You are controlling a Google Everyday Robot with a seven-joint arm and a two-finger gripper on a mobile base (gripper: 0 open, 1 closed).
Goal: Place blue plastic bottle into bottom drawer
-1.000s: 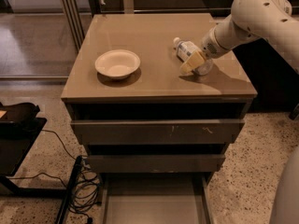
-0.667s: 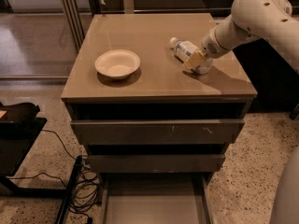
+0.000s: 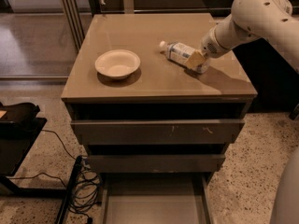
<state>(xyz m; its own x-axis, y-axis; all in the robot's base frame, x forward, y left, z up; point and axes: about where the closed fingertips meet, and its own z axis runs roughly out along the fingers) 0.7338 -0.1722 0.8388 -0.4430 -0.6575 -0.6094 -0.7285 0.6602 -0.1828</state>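
The bottom drawer point(image 3: 154, 204) is found open, with nothing in it. Farther back, the blue plastic bottle point(image 3: 177, 52) lies on the worktop point(image 3: 140, 31), the tool point(image 3: 198, 59) at its base end. Whether it is gripped cannot be told. Lifting and placing are judged outstanding.

Pincer point(image 3: 198, 61) on glossy clear plastic bottle point(image 3: 176, 51)

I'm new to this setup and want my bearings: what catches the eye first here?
The white arm reaches in from the right, its gripper at the base end of the blue plastic bottle, which lies on its side on the cabinet top. Left of it sits a white bowl, and at floor level the bottom drawer stands pulled open.
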